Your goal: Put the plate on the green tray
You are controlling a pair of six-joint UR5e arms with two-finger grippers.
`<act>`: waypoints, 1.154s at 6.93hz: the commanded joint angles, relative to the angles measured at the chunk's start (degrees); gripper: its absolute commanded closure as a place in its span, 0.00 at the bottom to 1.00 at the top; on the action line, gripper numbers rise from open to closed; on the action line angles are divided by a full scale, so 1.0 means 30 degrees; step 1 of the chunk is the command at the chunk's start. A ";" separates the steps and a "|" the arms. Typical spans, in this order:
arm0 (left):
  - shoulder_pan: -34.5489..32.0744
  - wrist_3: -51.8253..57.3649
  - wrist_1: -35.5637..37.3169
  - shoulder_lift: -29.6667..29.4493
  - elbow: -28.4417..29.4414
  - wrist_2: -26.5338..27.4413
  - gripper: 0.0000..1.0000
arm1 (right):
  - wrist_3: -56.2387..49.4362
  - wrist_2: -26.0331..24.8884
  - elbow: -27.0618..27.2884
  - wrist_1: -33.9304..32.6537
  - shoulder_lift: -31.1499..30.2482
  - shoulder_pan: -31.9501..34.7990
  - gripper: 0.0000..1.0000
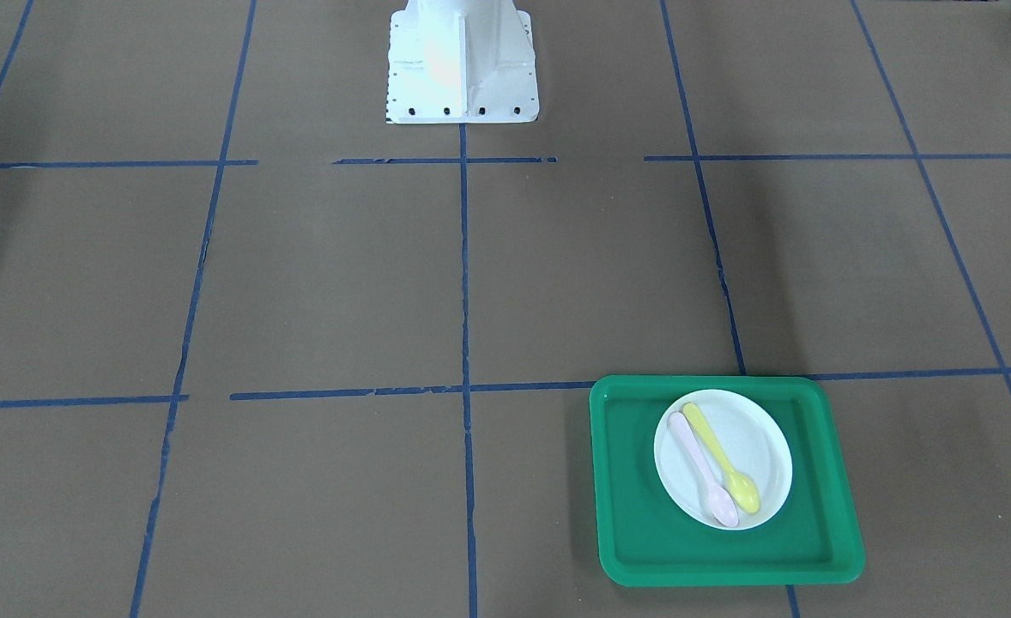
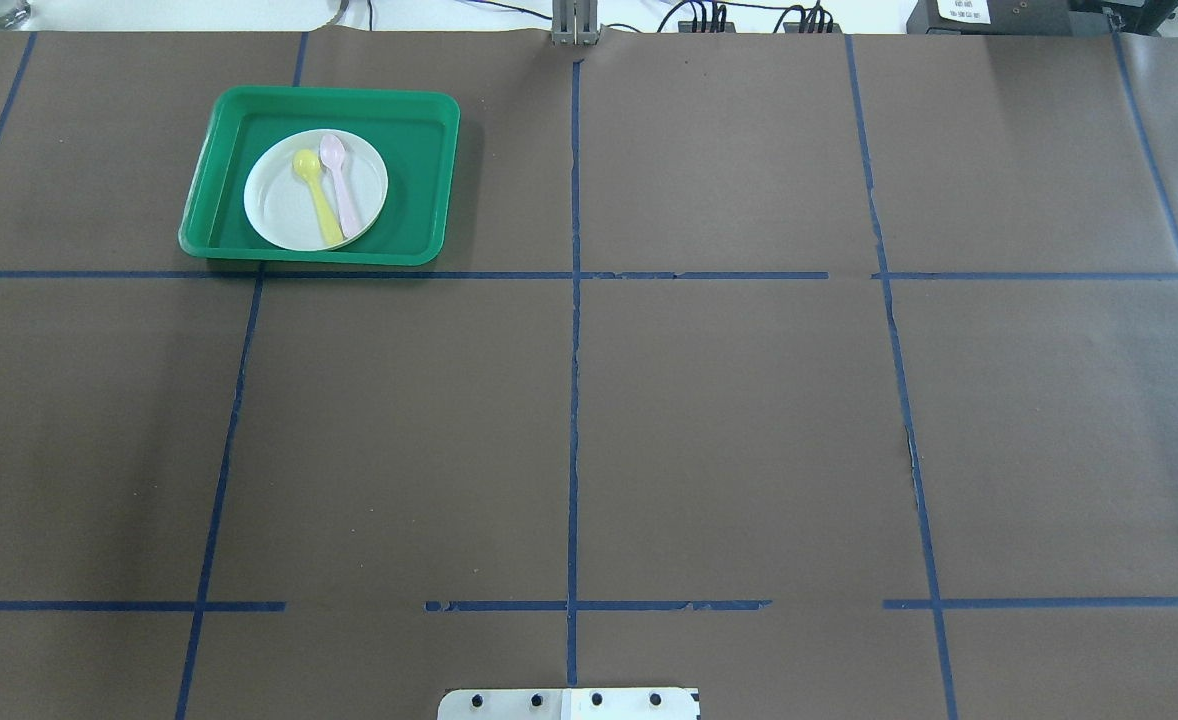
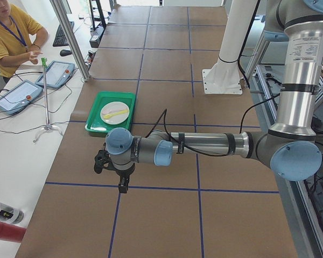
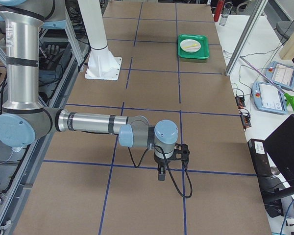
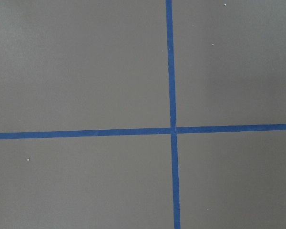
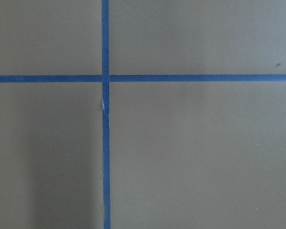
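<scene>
The white round plate point(image 1: 754, 438) lies inside the green tray point(image 1: 634, 481), with a yellow spoon point(image 1: 720, 455) and a pink spoon point(image 1: 701, 463) resting on it. In the overhead view the tray point(image 2: 419, 180) sits at the far left with the plate point(image 2: 274, 200) in it. My left gripper point(image 3: 122, 185) shows only in the exterior left view, well above the table and well short of the tray point(image 3: 97, 121). My right gripper point(image 4: 161, 175) shows only in the exterior right view, far from the tray point(image 4: 193, 51). I cannot tell whether either is open or shut.
The white robot base point(image 1: 461, 64) stands at the table's middle edge. Blue tape lines grid the brown table. An operator in yellow point(image 3: 11, 32), teach pendants point(image 3: 21, 94) and a thin stand point(image 3: 46, 97) are beside the table's far side.
</scene>
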 commanded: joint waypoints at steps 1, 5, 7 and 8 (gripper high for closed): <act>0.0011 0.0012 0.0405 0.0199 -0.0841 0.0001 0.00 | 0.0000 -0.0015 0.0000 0.0000 0.0000 0.0000 0.00; -0.0018 0.0012 0.0435 0.0171 -0.1221 -0.0028 0.00 | 0.0000 0.0014 0.0000 0.0000 0.0029 0.0000 0.00; -0.0018 0.0012 0.0494 0.0171 -0.1455 -0.0028 0.00 | 0.0000 0.0014 0.0000 0.0000 0.0000 0.0000 0.00; -0.0018 0.0012 0.0842 0.0171 -0.1777 -0.0029 0.00 | 0.0000 0.0014 0.0000 0.0000 0.0000 0.0000 0.00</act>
